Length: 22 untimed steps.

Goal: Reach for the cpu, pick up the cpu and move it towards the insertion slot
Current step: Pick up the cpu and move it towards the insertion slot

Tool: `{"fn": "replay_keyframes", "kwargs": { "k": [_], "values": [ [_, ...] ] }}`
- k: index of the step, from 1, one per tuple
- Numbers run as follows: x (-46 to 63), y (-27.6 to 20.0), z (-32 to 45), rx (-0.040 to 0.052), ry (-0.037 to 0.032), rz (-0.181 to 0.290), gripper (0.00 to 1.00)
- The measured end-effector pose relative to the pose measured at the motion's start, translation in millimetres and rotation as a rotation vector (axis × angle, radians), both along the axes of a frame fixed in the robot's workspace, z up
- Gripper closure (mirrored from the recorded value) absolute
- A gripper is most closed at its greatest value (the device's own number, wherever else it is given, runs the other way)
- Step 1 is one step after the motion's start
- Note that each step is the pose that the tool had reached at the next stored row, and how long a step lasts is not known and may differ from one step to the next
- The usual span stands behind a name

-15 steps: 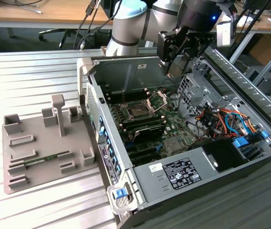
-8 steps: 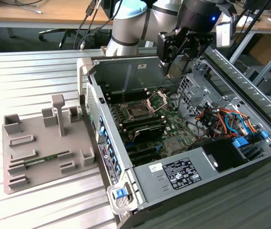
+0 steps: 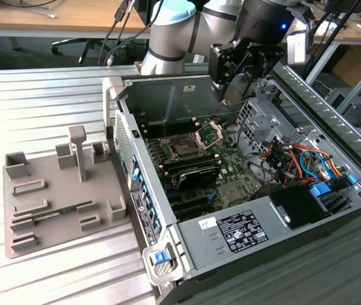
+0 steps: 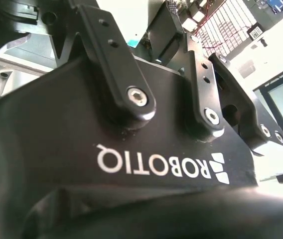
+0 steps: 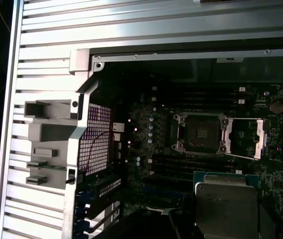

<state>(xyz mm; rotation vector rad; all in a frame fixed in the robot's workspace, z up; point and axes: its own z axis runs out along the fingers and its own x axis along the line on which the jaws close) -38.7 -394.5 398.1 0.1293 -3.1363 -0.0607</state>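
Note:
The cpu (image 5: 226, 205), a square chip with a pale silvery top and a thin green rim, hangs close to the camera in the first wrist view, above the motherboard. My gripper (image 3: 227, 90) is shut on the cpu and hovers over the back of the open computer case. The insertion slot (image 5: 200, 132) lies below, a square socket with a dark centre. Its silver hinged frame (image 5: 244, 139) is folded open beside it. In the exterior view the insertion slot (image 3: 185, 149) sits lower and toward that view's left of the gripper. The black gripper housing (image 4: 131, 164) shows in the second wrist view.
The case walls (image 3: 168, 89) ring the motherboard. A drive cage and coloured cables (image 3: 288, 155) crowd the exterior view's right. Long black memory slots (image 3: 193, 171) run beside the socket. A grey fixture tray (image 3: 53, 190) with a green memory stick (image 3: 60, 213) lies outside the case.

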Motion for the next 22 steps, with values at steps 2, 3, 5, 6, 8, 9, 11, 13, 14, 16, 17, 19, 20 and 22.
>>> {"fn": "replay_keyframes", "kwargs": {
  "k": [2,3,5,6,8,9,11,13,14,16,17,19,20,22],
  "values": [
    [0.0,0.0,-0.5,0.0,0.0,0.0,0.45],
    [0.0,0.0,-0.8,0.0,0.0,0.0,0.45],
    [0.0,0.0,-1.3,0.0,0.0,0.0,0.45],
    [0.0,0.0,-1.7,0.0,0.0,0.0,0.45],
    [0.0,0.0,-2.5,0.0,0.0,0.0,0.45],
    [0.0,0.0,-2.8,0.0001,0.0,0.0,0.45],
    [0.0,0.0,-3.3,0.0,0.0,0.0,0.45],
    [0.0,0.0,-3.7,0.0,0.0,0.0,0.45],
    [0.0,0.0,-4.0,0.0001,0.0,0.0,0.45],
    [0.0,0.0,-4.6,0.0,0.0,0.0,0.45],
    [0.0,0.0,-4.9,0.0001,-0.0001,0.0,0.45],
    [0.0,0.0,-5.4,0.0,0.0,0.0,0.45],
    [0.0,0.0,-5.8,0.0001,-0.0001,0.0,0.45],
    [0.0,0.0,-6.2,0.0,0.0,0.0,0.45]
  ]
}}
